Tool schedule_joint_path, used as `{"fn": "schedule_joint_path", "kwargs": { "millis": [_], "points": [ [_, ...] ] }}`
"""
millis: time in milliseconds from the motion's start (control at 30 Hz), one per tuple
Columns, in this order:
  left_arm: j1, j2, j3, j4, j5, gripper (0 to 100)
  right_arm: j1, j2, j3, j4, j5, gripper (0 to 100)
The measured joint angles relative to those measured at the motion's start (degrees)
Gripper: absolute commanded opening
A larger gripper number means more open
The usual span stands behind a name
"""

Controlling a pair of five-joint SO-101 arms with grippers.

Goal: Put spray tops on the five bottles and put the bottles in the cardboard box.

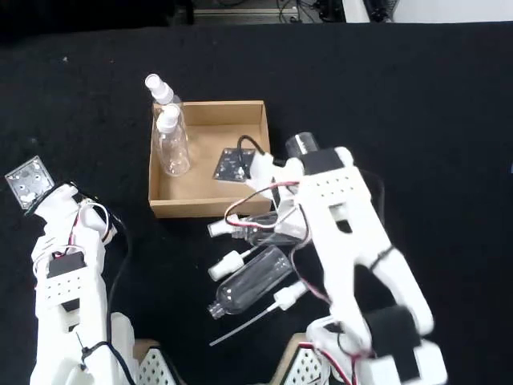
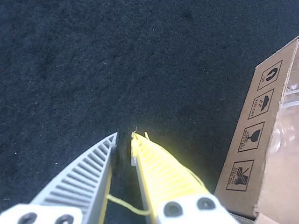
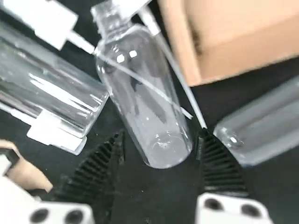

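Note:
Two clear bottles [image 1: 173,141] with white spray tops stand in the left end of the cardboard box [image 1: 240,120]. On the black cloth in front of the box lie more clear bottles [image 1: 255,281] and loose spray tops [image 1: 228,263]. My right gripper [image 3: 160,135] is open, its black fingers either side of the base of a lying bottle [image 3: 145,93] whose neck is bare. A spray top's thin tube [image 3: 177,70] lies across that bottle. My left gripper [image 2: 124,136] is shut over bare cloth, left of the box [image 2: 261,130].
My right arm [image 1: 337,216] hangs over the box's near right corner and hides part of the bottles. Another bottle [image 3: 42,93] and a third [image 3: 261,126] lie close beside the right fingers. A spray top with a long tube [image 1: 284,298] lies nearer the front.

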Motion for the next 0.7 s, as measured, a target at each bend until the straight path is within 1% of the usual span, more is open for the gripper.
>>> {"fn": "schedule_joint_path", "kwargs": {
  "millis": [167,233,267,333,400,500,533,700],
  "points": [
    [-0.53,0.0,0.0,0.26,-0.18,4,-0.35,-9.93,-2.2,7.47,-8.09,21.3],
    [-1.49,0.0,-0.79,3.34,-2.29,4,-0.09,-12.84,-4.48,11.69,-9.32,21.5],
    [-1.67,0.0,-2.2,5.89,-3.78,4,1.23,-13.63,-5.45,13.8,-9.58,21.5],
    [-1.67,0.0,-6.86,12.66,-6.95,6,5.45,-14.51,-7.12,16.09,-9.67,21.5],
    [-1.67,0.0,-12.31,20.22,-10.46,12,10.11,-14.51,-8.44,17.14,-9.58,21.5],
    [-1.67,0.0,-21.71,31.56,-16.53,22,18.64,-14.51,-8.97,17.67,-5.98,21.5],
    [-1.67,0.0,-24.79,35.16,-18.9,23,21.27,-14.51,-9.05,17.76,-4.84,21.5],
    [-1.49,0.0,-43.96,56.26,-33.23,22,35.87,-14.51,-9.14,17.76,-1.14,21.5]
  ]
}}
